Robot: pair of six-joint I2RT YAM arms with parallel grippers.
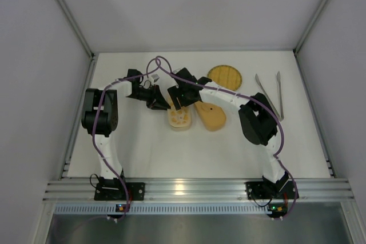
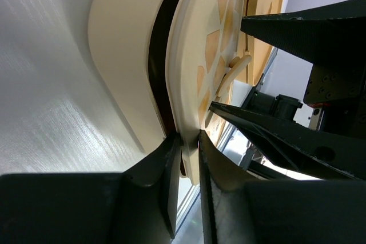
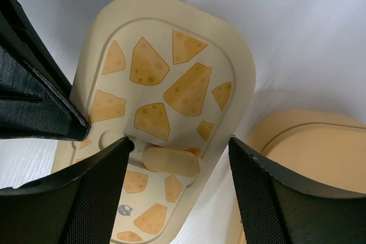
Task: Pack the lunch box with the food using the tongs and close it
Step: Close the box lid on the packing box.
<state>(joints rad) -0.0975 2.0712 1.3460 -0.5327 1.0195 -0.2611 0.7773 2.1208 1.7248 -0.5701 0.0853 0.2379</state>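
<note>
The lunch box (image 1: pixel 182 119) is a cream oval near mid-table, its lid (image 3: pixel 171 78) printed with orange cheese wedges. In the left wrist view the lid (image 2: pixel 211 55) stands slightly off the base (image 2: pixel 120 44), with a dark gap between them. My left gripper (image 2: pixel 189 138) (image 1: pixel 162 104) is shut on the lid's rim. My right gripper (image 3: pixel 180 158) (image 1: pixel 180 106) is open above the lid, its fingers straddling the tan latch tab (image 3: pixel 171 161). The tongs (image 1: pixel 269 94) lie apart at the right. The food is hidden.
A tan oval tray (image 1: pixel 210 115) (image 3: pixel 309 147) lies right beside the lunch box. A round woven yellow plate (image 1: pixel 225 76) sits behind it. The white side walls stand close to the table's left and right edges.
</note>
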